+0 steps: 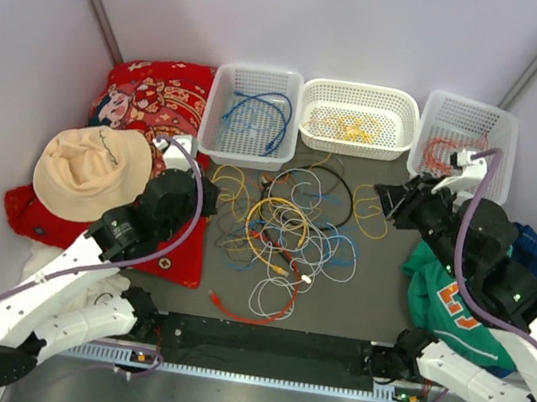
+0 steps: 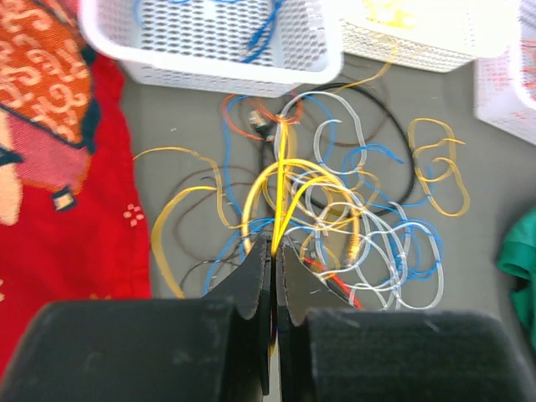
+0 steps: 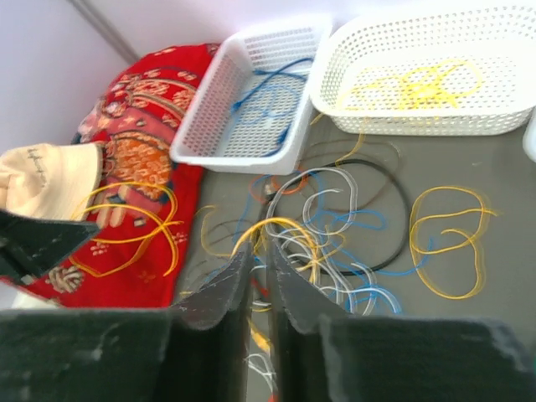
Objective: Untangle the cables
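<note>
Left pincer (image 2: 275, 251): jaws pressed together on one yellow cable (image 2: 285, 180), which arcs forward from my tips.
Right pincer (image 3: 258, 255): jaws a slit apart; whether they nip a wire, I cannot tell.
Cables (image 1: 284, 234): one tangled heap on the table, between my two pincers and just ahead of both.
White baskets, three, beyond the heap: left basket (image 1: 258, 70) with blue wire, middle basket (image 1: 361, 90) with yellow wire, right basket (image 1: 471, 100).
Red-orange wire (image 1: 438, 151) in the right basket; one green garment (image 1: 446, 298).
One hat (image 1: 91, 170), one red cloth (image 1: 165, 84).
</note>
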Controlling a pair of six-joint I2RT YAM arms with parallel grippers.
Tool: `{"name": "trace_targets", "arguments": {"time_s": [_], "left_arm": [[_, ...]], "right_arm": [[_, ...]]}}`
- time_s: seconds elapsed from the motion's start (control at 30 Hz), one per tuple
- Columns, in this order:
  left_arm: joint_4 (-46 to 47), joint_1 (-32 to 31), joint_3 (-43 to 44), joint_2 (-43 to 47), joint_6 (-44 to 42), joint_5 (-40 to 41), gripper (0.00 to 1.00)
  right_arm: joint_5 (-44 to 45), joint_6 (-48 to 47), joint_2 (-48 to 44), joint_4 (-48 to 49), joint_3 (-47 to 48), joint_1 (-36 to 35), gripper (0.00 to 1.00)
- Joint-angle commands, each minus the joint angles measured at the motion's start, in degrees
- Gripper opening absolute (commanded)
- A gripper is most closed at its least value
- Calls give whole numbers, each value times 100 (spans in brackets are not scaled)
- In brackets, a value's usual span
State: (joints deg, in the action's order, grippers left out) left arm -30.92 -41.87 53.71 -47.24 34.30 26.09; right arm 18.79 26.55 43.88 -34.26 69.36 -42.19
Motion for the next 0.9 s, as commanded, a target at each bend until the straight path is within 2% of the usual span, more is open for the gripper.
{"name": "trace_targets", "arguments": {"time_s": [0.0, 0.07, 0.1, 0.23, 0.37, 0.57, 0.87], "left_arm": [[621, 3, 78, 189, -117, -542, 0], [1069, 3, 113, 207, -143, -1270, 0], [1253, 3, 122, 198, -152, -1612, 0], [1808, 3, 297, -73, -170, -3394, 0], [2002, 3, 429, -320, -187, -4337, 0], [2432, -6, 421, -566, -12, -5087, 0], [2415, -6, 535, -716, -99, -5149, 0]], "right_arm": [[-1173, 113, 130, 549, -151, 18, 43], [-1728, 228, 182, 867, -379, 18, 55], [-1834, 298, 217, 990, -441, 1, 57], [-2150, 281, 454, 1378, -459, -52, 57], [-2397, 167, 736, 1413, -274, -87, 55], [-2783, 26, 1043, 1484, -125, -201, 53], [-3206, -132, 1228, 1378, -116, -307, 48]]}}
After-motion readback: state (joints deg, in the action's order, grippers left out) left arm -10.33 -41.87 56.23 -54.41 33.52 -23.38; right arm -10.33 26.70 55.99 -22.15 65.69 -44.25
